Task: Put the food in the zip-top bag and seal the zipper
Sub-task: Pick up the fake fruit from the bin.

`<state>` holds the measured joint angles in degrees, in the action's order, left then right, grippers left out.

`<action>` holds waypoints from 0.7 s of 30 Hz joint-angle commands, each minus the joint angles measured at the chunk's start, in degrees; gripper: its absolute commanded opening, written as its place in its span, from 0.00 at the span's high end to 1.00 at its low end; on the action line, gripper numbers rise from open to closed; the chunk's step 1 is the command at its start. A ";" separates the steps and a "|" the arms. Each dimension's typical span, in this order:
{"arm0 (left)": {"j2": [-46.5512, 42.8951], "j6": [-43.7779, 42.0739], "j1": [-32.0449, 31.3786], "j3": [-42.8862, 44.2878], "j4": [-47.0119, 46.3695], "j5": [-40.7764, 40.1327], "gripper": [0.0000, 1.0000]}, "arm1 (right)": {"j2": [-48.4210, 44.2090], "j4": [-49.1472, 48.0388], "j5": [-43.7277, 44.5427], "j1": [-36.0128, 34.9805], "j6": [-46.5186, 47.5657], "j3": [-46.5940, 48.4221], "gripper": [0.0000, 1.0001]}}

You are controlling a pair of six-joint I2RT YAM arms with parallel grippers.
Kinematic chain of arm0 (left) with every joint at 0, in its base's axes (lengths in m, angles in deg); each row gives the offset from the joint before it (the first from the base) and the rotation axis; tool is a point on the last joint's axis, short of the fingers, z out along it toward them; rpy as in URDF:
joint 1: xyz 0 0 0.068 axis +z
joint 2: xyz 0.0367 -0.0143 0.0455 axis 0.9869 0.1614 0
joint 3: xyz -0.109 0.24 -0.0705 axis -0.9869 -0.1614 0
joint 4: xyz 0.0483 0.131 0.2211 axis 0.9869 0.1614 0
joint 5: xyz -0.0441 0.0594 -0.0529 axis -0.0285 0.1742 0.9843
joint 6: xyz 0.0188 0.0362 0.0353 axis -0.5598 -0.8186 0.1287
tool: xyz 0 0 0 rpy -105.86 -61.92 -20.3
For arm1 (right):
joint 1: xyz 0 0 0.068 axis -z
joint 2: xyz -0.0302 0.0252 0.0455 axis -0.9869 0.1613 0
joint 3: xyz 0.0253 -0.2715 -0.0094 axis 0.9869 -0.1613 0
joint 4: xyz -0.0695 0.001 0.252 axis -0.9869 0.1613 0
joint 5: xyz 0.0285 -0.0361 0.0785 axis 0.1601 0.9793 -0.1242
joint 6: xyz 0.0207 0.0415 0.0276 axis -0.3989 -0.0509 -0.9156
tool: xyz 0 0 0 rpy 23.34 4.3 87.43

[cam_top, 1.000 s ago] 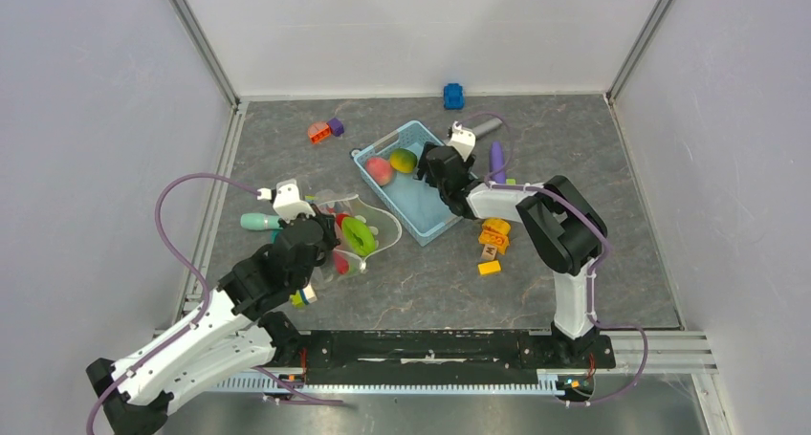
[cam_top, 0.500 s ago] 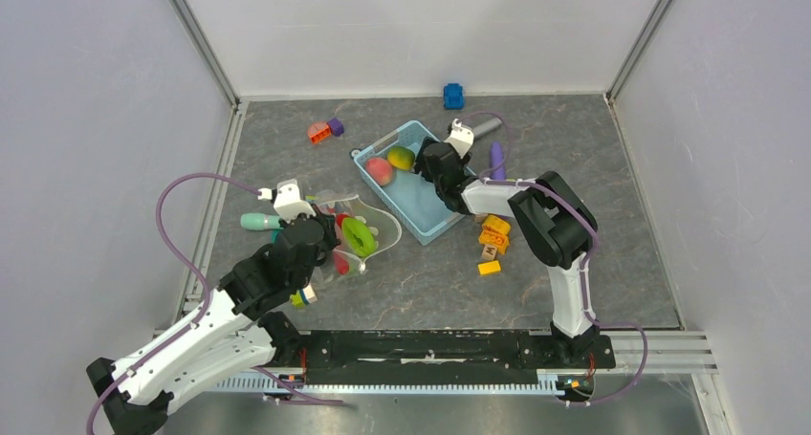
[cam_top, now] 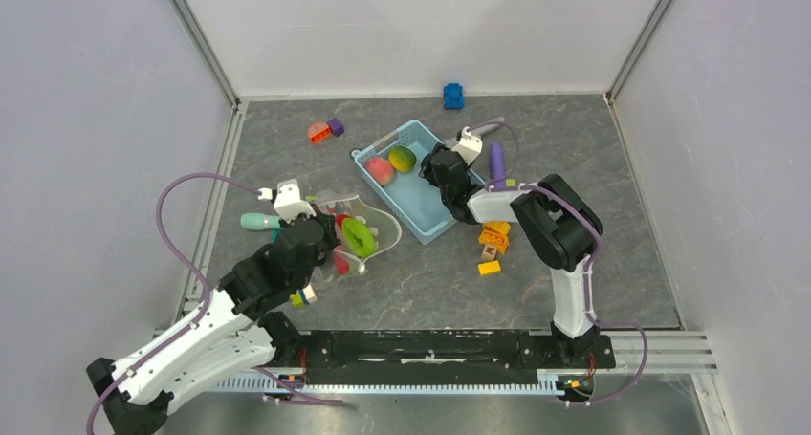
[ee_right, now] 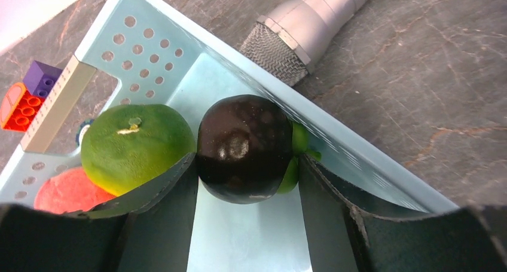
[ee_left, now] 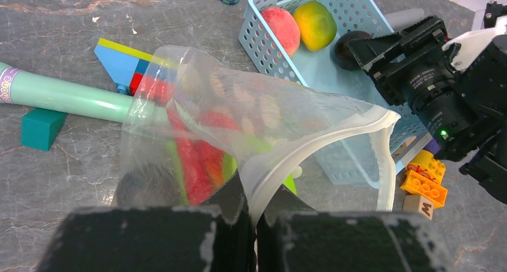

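The clear dotted zip-top bag (cam_top: 368, 223) stands open on the table with red and green food (ee_left: 194, 158) inside. My left gripper (ee_left: 257, 203) is shut on its mouth edge, on the zipper strip (ee_left: 311, 146). The light-blue basket (cam_top: 430, 223) holds a pink peach (cam_top: 379, 170), a green-orange fruit (cam_top: 403, 158) and a dark brown fruit (ee_right: 245, 143). My right gripper (ee_right: 246, 164) is down in the basket, its fingers pressed on both sides of the dark brown fruit, next to the basket's wall (ee_right: 359, 152).
A silver microphone (ee_right: 311, 27) lies just outside the basket. A purple stick (cam_top: 497, 163) and lettered blocks (cam_top: 493, 239) lie right of it. A mint tube (ee_left: 66, 98) lies left of the bag, and a blue block at its back left. A blue toy car (cam_top: 453, 96) sits at the back.
My right wrist has shifted slightly right and nearer over the basket. The left arm and the bag have not moved.
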<state>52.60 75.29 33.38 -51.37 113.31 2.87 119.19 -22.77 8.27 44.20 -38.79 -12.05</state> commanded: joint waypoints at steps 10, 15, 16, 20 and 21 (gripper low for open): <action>-0.98 0.29 0.13 -0.29 -2.76 0.10 0.96 | -22.55 -10.32 -7.96 0.49 10.22 -16.56 0.68; -0.91 0.27 0.13 -0.44 -2.89 0.35 0.96 | -32.11 -16.15 -19.73 -0.37 13.88 -24.21 0.68; -0.89 0.27 0.13 -0.42 -3.02 0.39 0.96 | -33.67 -17.35 -22.74 -0.80 15.42 -25.11 0.68; -0.94 0.27 0.13 -0.37 -3.12 0.78 0.96 | -39.43 -18.87 -36.77 -3.38 21.28 -27.08 0.67; -0.97 0.28 0.13 -0.44 -3.11 0.87 0.96 | -40.49 -19.83 -40.86 -3.86 22.06 -27.59 0.67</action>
<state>52.19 75.29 33.38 -51.48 113.29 3.81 83.58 -35.86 -14.92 42.69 -23.75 -38.17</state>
